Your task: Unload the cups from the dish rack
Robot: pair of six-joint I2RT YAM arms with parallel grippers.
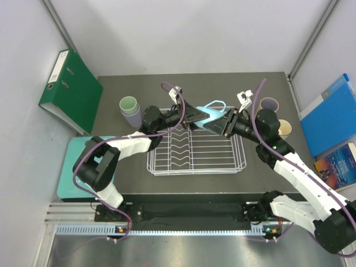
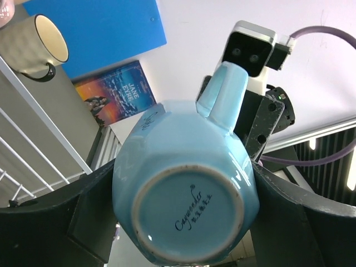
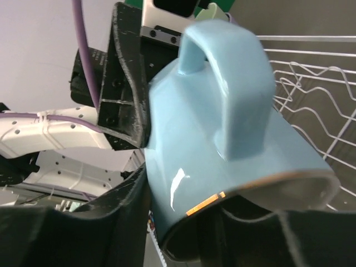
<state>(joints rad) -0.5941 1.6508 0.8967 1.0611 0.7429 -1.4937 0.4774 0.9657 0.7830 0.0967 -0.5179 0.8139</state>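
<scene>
Overhead, we see the mug (image 1: 211,111) above the twelve-o'clock edge of the rack (image 1: 194,173); wrist views show the left pincer (image 2: 183,192) clamping its body, the right pincer (image 3: 189,222) pinching its rim.

Light blue glazed ceramic mug (image 3: 222,139) tilted, handle up, white wire dish rack (image 3: 311,83) behind it! Left gripper (image 3: 139,128) clamps its body; right gripper (image 3: 183,231) pinches the rim, one finger apparently inside.
</scene>
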